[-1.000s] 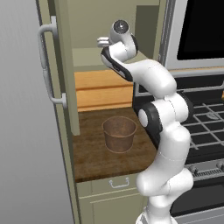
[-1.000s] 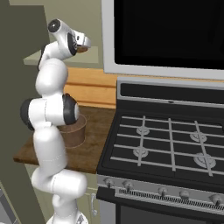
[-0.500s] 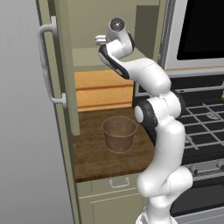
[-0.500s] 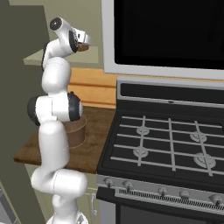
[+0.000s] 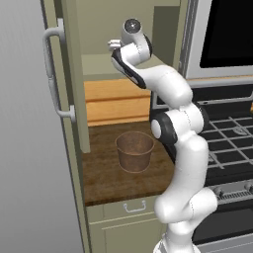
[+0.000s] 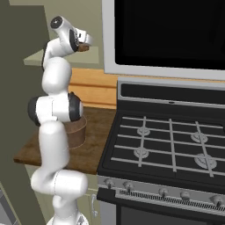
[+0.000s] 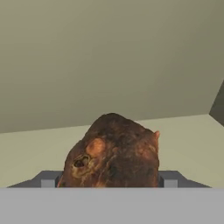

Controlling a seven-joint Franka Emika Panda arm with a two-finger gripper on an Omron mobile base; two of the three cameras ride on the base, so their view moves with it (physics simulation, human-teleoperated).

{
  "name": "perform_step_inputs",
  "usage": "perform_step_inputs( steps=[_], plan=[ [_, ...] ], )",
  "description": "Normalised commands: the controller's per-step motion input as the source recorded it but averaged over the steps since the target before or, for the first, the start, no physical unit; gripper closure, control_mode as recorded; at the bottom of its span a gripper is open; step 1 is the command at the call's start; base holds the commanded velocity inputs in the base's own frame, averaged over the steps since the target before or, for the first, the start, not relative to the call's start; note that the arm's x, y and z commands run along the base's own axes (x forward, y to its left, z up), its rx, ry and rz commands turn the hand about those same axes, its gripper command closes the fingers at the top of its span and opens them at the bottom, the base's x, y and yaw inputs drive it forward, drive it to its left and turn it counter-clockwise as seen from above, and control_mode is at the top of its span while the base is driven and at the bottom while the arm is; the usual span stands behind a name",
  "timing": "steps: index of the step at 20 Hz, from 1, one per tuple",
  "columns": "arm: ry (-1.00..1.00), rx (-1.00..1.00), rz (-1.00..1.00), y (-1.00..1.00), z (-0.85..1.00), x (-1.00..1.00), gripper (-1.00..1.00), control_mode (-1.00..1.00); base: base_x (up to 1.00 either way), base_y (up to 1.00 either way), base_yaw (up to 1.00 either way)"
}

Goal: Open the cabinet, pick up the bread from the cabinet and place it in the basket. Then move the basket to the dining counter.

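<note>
Clearly the step in hand is the pick: the arm reaches up into the open cabinet (image 5: 123, 29), and the bread (image 7: 111, 151), a dark brown crusty lump, sits on the cabinet shelf (image 7: 188, 135) right between the fingers (image 7: 107, 180), one grey tip to either side of it. From the hand view the fingers flank the loaf closely, but whether they already press on it I cannot tell; they look partly open and no grip is proven. To do this well, the fingers should close squarely across the loaf's middle, low enough to catch its broad part rather than the rounded top, and then lift a little before drawing back, so the crust does not drag on the shelf.

For room, the way out looks tight. The cabinet door (image 5: 74, 74) with its bar handle (image 5: 54, 74) stands open on the left, and the dark oven front (image 6: 167, 30) is close on the right, so the hand should come straight back out of the opening before it drops. Below, the basket (image 5: 134, 151) stands upright on the wooden tabletop (image 5: 104, 178), near the stove (image 6: 167, 145) and with bare wood around it, its mouth open for a drop from above.
</note>
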Motion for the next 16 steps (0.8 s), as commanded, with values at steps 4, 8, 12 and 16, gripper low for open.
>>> perform_step_inputs(
  steps=[4,8,12,16],
  plan=[
    [-0.04,0.0,0.0,0.0,-0.44,-0.59,1.0,-1.0,0.0,0.0,0.0],
    [-0.13,0.0,0.0,0.13,-0.13,-0.99,1.0,-1.0,0.0,0.0,0.0],
    [-0.05,0.01,0.0,0.11,0.0,-1.0,1.0,-1.0,0.0,0.0,0.0],
    [-0.04,0.05,0.0,-0.01,0.01,-1.0,1.0,-1.0,0.0,0.0,0.0]
  ],
)
